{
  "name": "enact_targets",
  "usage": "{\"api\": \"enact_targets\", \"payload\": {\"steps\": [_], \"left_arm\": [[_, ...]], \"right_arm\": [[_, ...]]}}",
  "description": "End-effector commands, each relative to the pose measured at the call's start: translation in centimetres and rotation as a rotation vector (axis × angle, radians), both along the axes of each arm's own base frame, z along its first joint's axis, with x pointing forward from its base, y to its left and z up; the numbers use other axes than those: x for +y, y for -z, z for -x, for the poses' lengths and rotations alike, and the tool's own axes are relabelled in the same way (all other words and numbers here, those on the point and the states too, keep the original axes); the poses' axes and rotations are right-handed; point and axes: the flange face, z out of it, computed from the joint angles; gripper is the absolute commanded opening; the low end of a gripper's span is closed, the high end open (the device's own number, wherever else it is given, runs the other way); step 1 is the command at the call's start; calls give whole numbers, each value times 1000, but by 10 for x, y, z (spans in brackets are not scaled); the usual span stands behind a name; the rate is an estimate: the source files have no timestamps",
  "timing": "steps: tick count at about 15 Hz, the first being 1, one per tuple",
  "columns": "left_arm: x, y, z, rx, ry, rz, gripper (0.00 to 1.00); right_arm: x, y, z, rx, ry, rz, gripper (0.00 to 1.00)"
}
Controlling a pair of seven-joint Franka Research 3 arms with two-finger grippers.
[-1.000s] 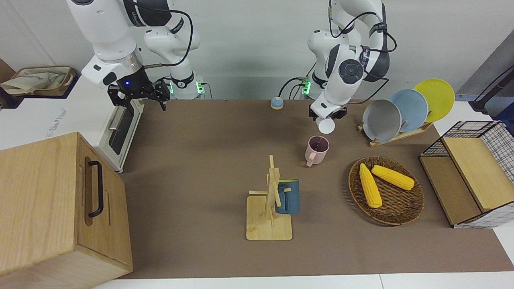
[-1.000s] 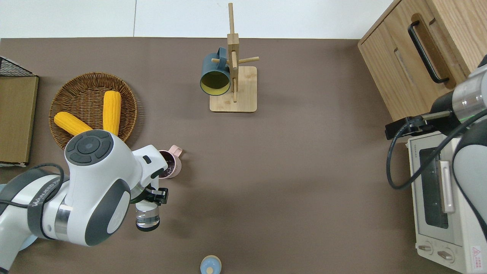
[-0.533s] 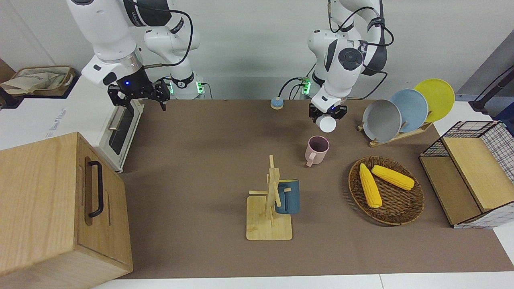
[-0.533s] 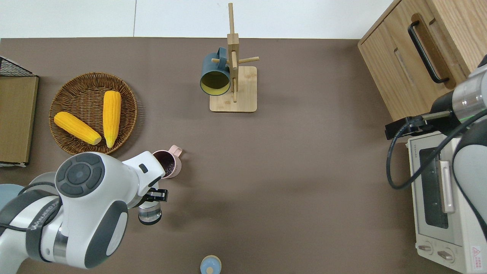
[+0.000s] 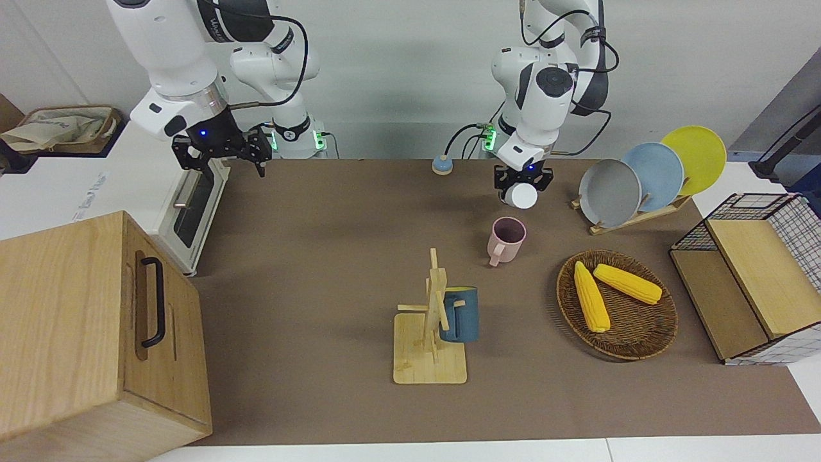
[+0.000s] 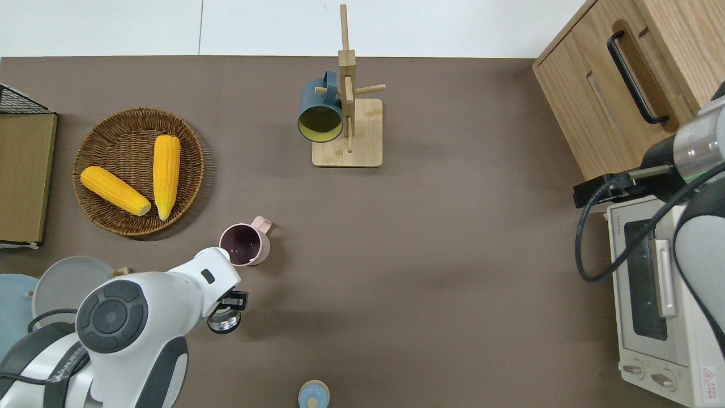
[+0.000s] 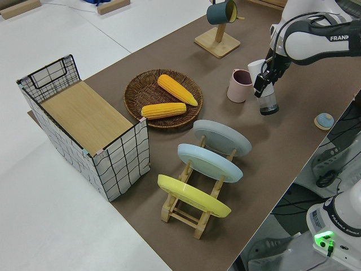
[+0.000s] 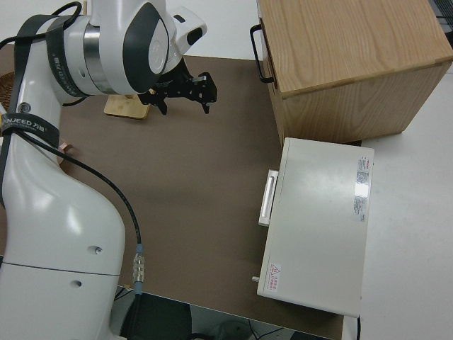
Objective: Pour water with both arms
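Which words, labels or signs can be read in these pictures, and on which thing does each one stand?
"FRANKA": on the forearm of the left arm.
"FRANKA EMIKA": on the robot base in the left side view, barely readable.
Band text on the right arm: only partly readable, ending in "UEED".
Toaster oven: a red warning triangle sign and a white label, text too small to read.
White surface beside the toaster oven, front view: print too blurred to read.

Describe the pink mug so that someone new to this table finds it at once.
Start at the round wicker basket holding two corn cobs. Beside it, slightly nearer to the robots and toward the table's middle, the pink mug stands upright on the brown mat, its inside dark. The only other mug is dark blue and hangs on a wooden rack.
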Motion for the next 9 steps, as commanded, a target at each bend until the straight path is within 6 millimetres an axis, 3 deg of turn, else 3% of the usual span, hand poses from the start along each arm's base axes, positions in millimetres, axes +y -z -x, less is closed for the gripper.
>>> {"api": "enact_targets", "payload": {"steps": [1,6,9], "left_arm": [[17,-26,26,-113,-43,12,0],[52,-51,8,-259,-136,39,0],[73,-84,-12,-393,-231,60,0]], "right_arm": [[-1,-3,1,3,-13,-5,990],[-1,-3,1,3,-13,-5,990],[-1,-3,1,3,-13,-5,990]]}}
